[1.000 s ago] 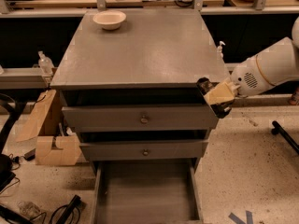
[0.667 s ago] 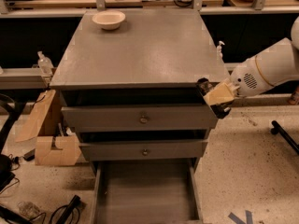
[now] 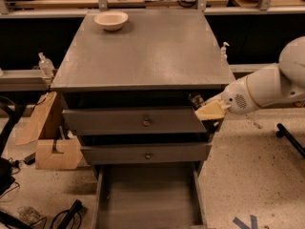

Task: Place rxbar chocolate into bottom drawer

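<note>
The bottom drawer (image 3: 147, 199) is pulled out at the foot of the grey cabinet, and its plain grey floor shows nothing on it. My gripper (image 3: 206, 109) sits at the cabinet's front right corner, level with the top drawer (image 3: 138, 120), at the end of the white arm (image 3: 267, 87) that comes in from the right. The rxbar chocolate is not visible as a distinct thing. A small dark shape sits at the gripper's tip, and I cannot tell what it is.
A white bowl (image 3: 111, 19) stands at the back left of the cabinet top (image 3: 147, 51). The middle drawer (image 3: 145, 152) is slightly open. Cardboard pieces (image 3: 52, 151) and cables lie on the floor to the left. A dark bar (image 3: 290, 140) lies on the floor to the right.
</note>
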Robot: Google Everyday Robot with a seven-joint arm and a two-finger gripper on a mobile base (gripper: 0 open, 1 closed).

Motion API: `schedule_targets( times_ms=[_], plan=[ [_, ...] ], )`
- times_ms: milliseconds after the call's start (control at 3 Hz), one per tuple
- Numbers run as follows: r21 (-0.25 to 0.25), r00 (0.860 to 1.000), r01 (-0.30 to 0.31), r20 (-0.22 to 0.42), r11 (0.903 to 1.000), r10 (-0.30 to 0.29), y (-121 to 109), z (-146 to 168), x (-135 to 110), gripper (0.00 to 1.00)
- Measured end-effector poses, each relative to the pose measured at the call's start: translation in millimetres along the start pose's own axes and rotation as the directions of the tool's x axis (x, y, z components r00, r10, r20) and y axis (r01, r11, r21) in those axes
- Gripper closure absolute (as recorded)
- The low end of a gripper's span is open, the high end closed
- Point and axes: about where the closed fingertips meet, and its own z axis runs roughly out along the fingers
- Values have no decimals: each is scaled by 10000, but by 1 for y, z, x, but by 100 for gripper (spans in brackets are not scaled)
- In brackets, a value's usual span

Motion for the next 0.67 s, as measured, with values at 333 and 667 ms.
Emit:
schedule_targets(
  times_ms=[333, 667],
  plan=[
    [-590, 9978, 285, 609, 9979, -249, 26, 70, 38, 100],
    [-1070, 9880, 300, 1542, 9938, -132, 33, 117, 61, 100]
  ],
)
